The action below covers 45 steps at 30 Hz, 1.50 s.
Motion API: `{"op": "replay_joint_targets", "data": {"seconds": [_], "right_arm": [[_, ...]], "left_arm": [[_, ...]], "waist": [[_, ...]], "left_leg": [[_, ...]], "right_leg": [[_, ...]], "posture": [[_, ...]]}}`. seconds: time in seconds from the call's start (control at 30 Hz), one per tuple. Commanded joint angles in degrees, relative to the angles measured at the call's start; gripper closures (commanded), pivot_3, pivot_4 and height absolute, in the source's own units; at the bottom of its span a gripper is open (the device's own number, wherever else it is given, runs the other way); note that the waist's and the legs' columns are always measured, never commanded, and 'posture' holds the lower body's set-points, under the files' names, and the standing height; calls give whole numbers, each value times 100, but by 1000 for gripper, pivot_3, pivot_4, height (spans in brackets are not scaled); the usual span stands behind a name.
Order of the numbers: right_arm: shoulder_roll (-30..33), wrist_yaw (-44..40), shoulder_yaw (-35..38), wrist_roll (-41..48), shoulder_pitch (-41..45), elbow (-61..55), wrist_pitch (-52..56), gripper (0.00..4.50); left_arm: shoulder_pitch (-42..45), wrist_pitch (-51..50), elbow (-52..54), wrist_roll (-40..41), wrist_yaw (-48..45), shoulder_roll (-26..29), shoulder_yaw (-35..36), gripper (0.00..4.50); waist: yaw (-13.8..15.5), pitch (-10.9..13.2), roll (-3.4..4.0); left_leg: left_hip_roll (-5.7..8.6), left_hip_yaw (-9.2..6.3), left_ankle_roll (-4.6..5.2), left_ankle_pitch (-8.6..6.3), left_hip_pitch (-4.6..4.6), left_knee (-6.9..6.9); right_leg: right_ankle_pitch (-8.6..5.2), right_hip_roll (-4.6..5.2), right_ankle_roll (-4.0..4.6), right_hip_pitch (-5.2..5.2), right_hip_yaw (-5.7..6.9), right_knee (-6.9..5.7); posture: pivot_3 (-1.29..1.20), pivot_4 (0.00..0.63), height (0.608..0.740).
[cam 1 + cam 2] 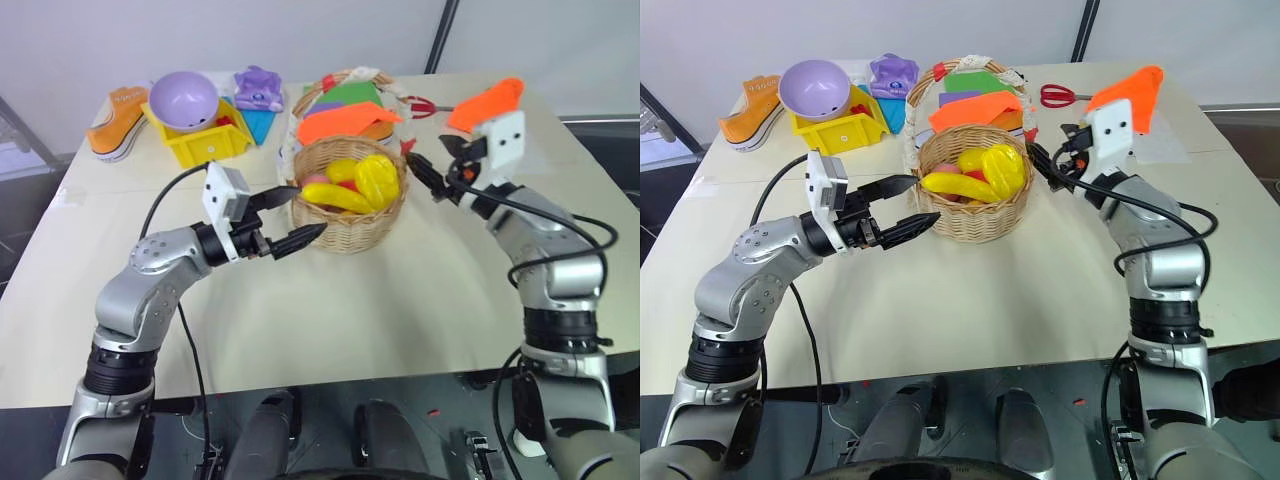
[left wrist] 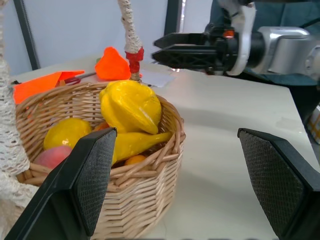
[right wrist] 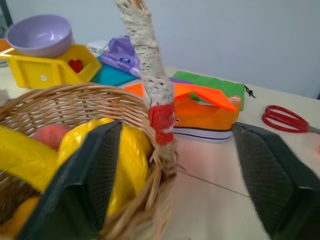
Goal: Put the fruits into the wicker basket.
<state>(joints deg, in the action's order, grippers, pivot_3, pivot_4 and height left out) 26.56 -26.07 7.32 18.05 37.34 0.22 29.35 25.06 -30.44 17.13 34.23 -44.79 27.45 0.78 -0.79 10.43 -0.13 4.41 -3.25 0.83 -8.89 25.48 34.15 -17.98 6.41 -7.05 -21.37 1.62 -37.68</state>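
Both grippers, left (image 1: 292, 214) and right (image 1: 428, 176), stood open and empty beside the wicker basket (image 1: 348, 222); fruits (image 1: 362, 183) already lay inside, so backing away without snagging its handle seemed wise.

basket (image 1: 350, 225): tan woven | fruits (image 1: 362, 182): mostly yellow | bowl (image 1: 184, 100): lavender

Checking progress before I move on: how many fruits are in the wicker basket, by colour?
Yellow: 3 (banana, ridged fruit, round fruit)
Pink: 1 (pink fruit)
Orange: 1 (small orange fruit, mostly hidden)
Red: 1 (red fruit, partly hidden)
Total: 6 visible in the wicker basket
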Motion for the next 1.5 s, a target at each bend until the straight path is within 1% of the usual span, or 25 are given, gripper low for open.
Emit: {"op": "replay_joint_targets", "data": {"seconds": [0.03,0.2,0.23,0.27,0.3,0.4,0.43,0.47,0.57,0.73,0.8,0.9,1.0,1.1,1.2,1.23,1.27,1.3,1.33,1.37,1.5], "right_arm": [[-146,75,-60,-207,449,619,-424,1042],[-337,88,-60,-350,874,1526,-933,1042],[-349,86,-39,-361,914,1623,-995,1553],[-358,68,-11,-343,938,1672,-1035,1834],[-361,59,10,-331,950,1695,-1079,2270],[-335,80,78,-281,933,1614,-1127,3926],[-306,101,97,-284,903,1538,-1126,4372],[-261,122,126,-287,850,1413,-1118,4446],[-55,234,399,-201,585,892,-961,4446],[499,803,1288,-241,-1,326,-785,4446],[784,1068,1717,-330,-241,440,-821,4446],[1078,1298,2112,-410,-393,923,-1082,4446],[1283,1438,2307,-509,-412,1589,-1535,4446],[1379,1403,2393,-483,-410,2039,-1808,4446],[1385,1351,2427,-444,-530,2137,-1924,3067],[1369,1368,2438,-441,-640,1953,-1903,2637],[1362,1363,2441,-444,-764,1758,-1882,2024],[1359,1360,2443,-441,-847,1627,-1864,1578],[1354,1349,2453,-430,-969,1446,-1838,1015],[1345,1274,2502,-370,-1200,1135,-1780,586],[1367,1016,2712,-188,-2157,-46,-1576,586]], "left_arm": [[54,106,132,-13,5,-8,31,336],[-21,82,259,6,72,-26,56,336],[-35,80,279,8,84,-26,59,336],[-66,75,314,13,109,-23,73,336],[-91,71,341,18,132,-22,84,336],[-150,74,398,18,174,-19,80,336],[-156,76,404,16,182,-21,74,336],[-158,80,407,12,187,-25,67,336],[-141,93,396,3,197,-42,52,336],[-64,133,298,-14,139,-94,-18,336],[2,157,229,-21,92,-158,-91,336],[120,200,114,-47,26,-261,-197,336],[246,256,-4,-95,-22,-333,-278,336],[348,277,-107,-137,-40,-380,-279,336],[373,314,-150,-194,-41,-397,-275,336],[354,312,-164,-219,-11,-387,-269,336],[329,314,-179,-245,20,-376,-263,336],[313,315,-188,-263,40,-369,-260,336],[276,321,-181,-276,55,-355,-243,336],[182,337,-197,-296,75,-341,-204,336],[-220,470,-273,-373,154,-275,-6,336]], "waist": [[6,0,0],[13,0,0],[13,0,0],[13,0,0],[11,0,0],[9,0,0],[8,0,0],[8,1,1],[38,1,1],[121,1,2],[156,1,2],[150,1,2],[105,1,3],[24,1,12],[-23,2,16],[-19,2,16],[-8,2,16],[6,2,16],[12,2,17],[17,2,17],[37,1,19]], "left_leg": [[0,0,0,0,0,0],[2,0,-2,1,1,0],[2,0,-3,1,1,0],[2,0,-3,2,1,-1],[2,0,-3,2,1,-1],[2,0,-3,2,1,-1],[2,0,-3,2,1,-1],[2,0,-4,2,1,-1],[2,-1,-3,2,3,-1],[8,0,-3,1,7,-1],[7,0,-3,1,7,-1],[8,3,-3,1,7,-1],[5,12,-2,2,1,-1],[-2,14,-1,3,-1,-3],[-2,17,0,3,-2,-3],[-3,17,0,3,-3,-2],[-3,16,1,3,-4,-2],[-4,15,1,3,-4,-1],[-4,15,1,3,-4,-1],[-3,15,1,3,-3,0],[-2,14,4,1,-3,-1]], "right_leg": [[0,0,0,0,0,0],[0,-4,-1,1,1,0],[0,-4,-1,0,1,0],[0,-6,0,1,1,0],[0,-6,-1,0,1,0],[0,-6,0,0,0,0],[0,-6,0,0,0,0],[0,-6,0,-1,0,0],[0,-6,-1,-2,0,0],[0,0,-1,-3,0,2],[0,2,0,-3,0,3],[0,4,0,1,0,7],[0,2,0,3,1,7],[0,-1,0,2,1,1],[0,-5,0,2,1,-2],[0,-5,-1,2,0,-4],[0,-7,-1,2,1,-5],[0,-8,-1,5,1,-5],[-1,-8,-1,5,1,-5],[-1,-7,-1,5,1,-4],[-1,0,-2,7,-5,-1]], "posture": [[0,150,740],[0,150,740],[0,150,740],[0,150,740],[0,150,740],[0,150,740],[0,150,740],[0,150,740],[0,150,740],[0,150,740],[0,150,740],[0,150,740],[0,150,740],[0,150,740],[0,150,740],[0,150,740],[0,150,740],[0,150,740],[0,150,740],[0,150,740],[0,150,740]]}}
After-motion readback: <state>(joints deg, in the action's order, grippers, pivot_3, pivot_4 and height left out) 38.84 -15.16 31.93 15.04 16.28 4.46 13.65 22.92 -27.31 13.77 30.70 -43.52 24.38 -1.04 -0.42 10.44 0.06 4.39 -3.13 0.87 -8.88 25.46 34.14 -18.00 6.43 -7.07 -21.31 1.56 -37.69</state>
